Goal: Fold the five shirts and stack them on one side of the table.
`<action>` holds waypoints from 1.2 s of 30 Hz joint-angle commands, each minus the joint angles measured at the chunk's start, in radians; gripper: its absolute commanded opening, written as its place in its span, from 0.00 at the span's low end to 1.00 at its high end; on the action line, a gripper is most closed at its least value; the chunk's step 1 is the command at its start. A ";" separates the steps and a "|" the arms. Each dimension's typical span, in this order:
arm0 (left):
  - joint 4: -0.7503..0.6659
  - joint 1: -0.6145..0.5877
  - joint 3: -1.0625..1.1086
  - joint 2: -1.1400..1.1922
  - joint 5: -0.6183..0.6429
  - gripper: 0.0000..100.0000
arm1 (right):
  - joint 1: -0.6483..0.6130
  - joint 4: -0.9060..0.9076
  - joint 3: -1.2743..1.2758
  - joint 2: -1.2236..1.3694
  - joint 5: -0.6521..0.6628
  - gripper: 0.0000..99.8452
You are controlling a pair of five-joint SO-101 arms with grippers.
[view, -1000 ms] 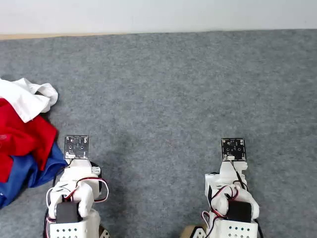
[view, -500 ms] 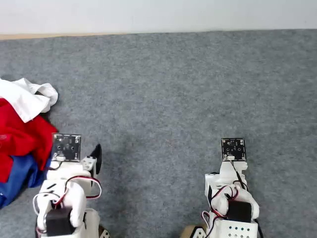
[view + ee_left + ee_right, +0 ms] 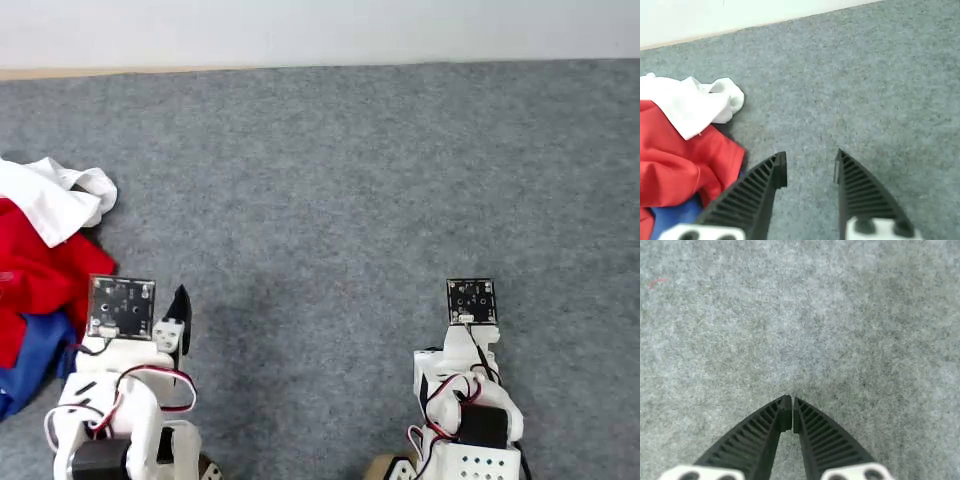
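at the near edge of the grey felt table (image 3: 350, 180) stand the two arms. the left arm (image 3: 120, 400) is just beside the red shirt (image 3: 45, 275), its wrist overlapping that shirt's near corner in the high view, and the right arm (image 3: 465, 385) is well apart from the red shirt, on the far side of the left arm from it. the left gripper (image 3: 811, 160) is released, its two black ribbed fingers (image 3: 762, 185) spread with bare felt between them, holding nothing; it hovers just beside the red shirt's loose corner, not touching it. the right gripper (image 3: 791, 404) is clenched on nothing, its tips meeting over plain felt, far from the red shirt. the shirts lie unfolded in one crumpled heap: the blue shirt (image 3: 35, 350) pokes out from under the red shirt on its near side, close against the left arm, and the white shirt (image 3: 50, 195) is draped over the red shirt's far edge, with a rolled sleeve or hem (image 3: 727, 97) hanging off toward the open felt. past the red shirt the felt runs back to a thin wooden strip (image 3: 100, 72) and a pale wall (image 3: 320, 30).
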 commanded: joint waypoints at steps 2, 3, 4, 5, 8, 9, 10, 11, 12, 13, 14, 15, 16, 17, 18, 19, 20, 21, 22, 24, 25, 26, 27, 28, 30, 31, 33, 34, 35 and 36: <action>0.011 -0.006 -0.202 0.250 -0.003 0.16 | -0.001 0.005 0.015 -0.012 0.006 0.01; 0.018 -0.012 -0.254 0.319 -0.003 0.16 | -0.001 0.005 0.015 -0.012 0.006 0.01; 0.038 -0.028 -0.309 0.387 -0.003 0.16 | -0.001 0.005 0.015 -0.012 0.006 0.01; 0.058 -0.044 -0.364 0.456 -0.003 0.16 | -0.001 0.005 0.015 -0.012 0.006 0.01; 0.149 -0.098 -0.519 0.638 -0.008 0.16 | -0.001 0.005 0.015 -0.012 0.006 0.01; 0.181 -0.118 -0.565 0.692 -0.008 0.16 | -0.001 0.005 0.015 -0.012 0.006 0.01; 0.209 -0.133 -0.607 0.740 -0.009 0.16 | -0.001 0.005 0.015 -0.012 0.006 0.01; 0.232 -0.147 -0.641 0.781 -0.009 0.16 | -0.001 0.005 0.015 -0.012 0.006 0.01; 0.250 -0.155 -0.673 0.816 -0.009 0.16 | -0.001 0.005 0.015 -0.012 0.006 0.01; 0.269 -0.158 -0.702 0.845 -0.009 0.16 | -0.001 0.005 0.015 -0.012 0.006 0.01; 0.285 -0.158 -0.728 0.867 -0.009 0.16 | -0.001 0.005 0.015 -0.012 0.006 0.01; 0.302 -0.155 -0.750 0.884 -0.011 0.16 | -0.001 0.005 0.015 -0.012 0.006 0.01; 0.315 -0.153 -0.766 0.896 -0.011 0.16 | -0.001 0.005 0.015 -0.012 0.006 0.01; 0.324 -0.153 -0.776 0.905 -0.023 0.16 | -0.001 0.005 0.015 -0.012 0.006 0.01; 0.325 -0.153 -0.777 0.914 -0.048 0.16 | -0.001 0.005 0.015 -0.012 0.006 0.01; 0.328 -0.153 -0.776 0.925 -0.071 0.16 | -0.001 0.005 0.015 -0.012 0.006 0.01; 0.330 -0.153 -0.774 0.936 -0.087 0.15 | -0.001 0.005 0.015 -0.012 0.006 0.01; 0.331 -0.153 -0.774 0.953 -0.098 0.13 | -0.001 0.005 0.015 -0.012 0.006 0.01; 0.341 -0.155 -0.774 0.971 -0.101 0.11 | -0.001 0.005 0.015 -0.012 0.006 0.01; 0.347 -0.157 -0.776 1.016 -0.101 0.06 | -0.001 0.005 0.015 -0.012 0.006 0.01; 0.345 -0.158 -0.776 1.039 -0.101 0.03 | -0.001 0.005 0.015 -0.012 0.006 0.01; 0.345 -0.158 -0.776 1.063 -0.101 0.02 | -0.001 0.005 0.015 -0.012 0.006 0.01; 0.345 -0.158 -0.777 1.089 -0.101 0.01 | -0.001 0.005 0.015 -0.012 0.006 0.01; 0.345 -0.158 -0.780 1.114 -0.101 0.01 | -0.001 0.005 0.015 -0.012 0.006 0.01; 0.345 -0.158 -0.788 1.160 -0.104 0.01 | -0.002 0.005 0.015 -0.012 0.006 0.01; 0.345 -0.158 -0.797 1.183 -0.120 0.01 | -0.002 0.005 0.015 -0.012 0.006 0.01; 0.345 -0.160 -0.820 1.224 -0.169 0.01 | -0.002 0.005 0.015 -0.012 0.006 0.01; 0.345 -0.160 -0.834 1.247 -0.190 0.01 | -0.002 0.005 0.015 -0.012 0.006 0.01; 0.345 -0.169 -0.849 1.270 -0.207 0.01 | -0.002 0.005 0.015 -0.012 0.006 0.01; 0.344 -0.187 -0.868 1.292 -0.219 0.01 | -0.002 0.005 0.015 -0.012 0.006 0.01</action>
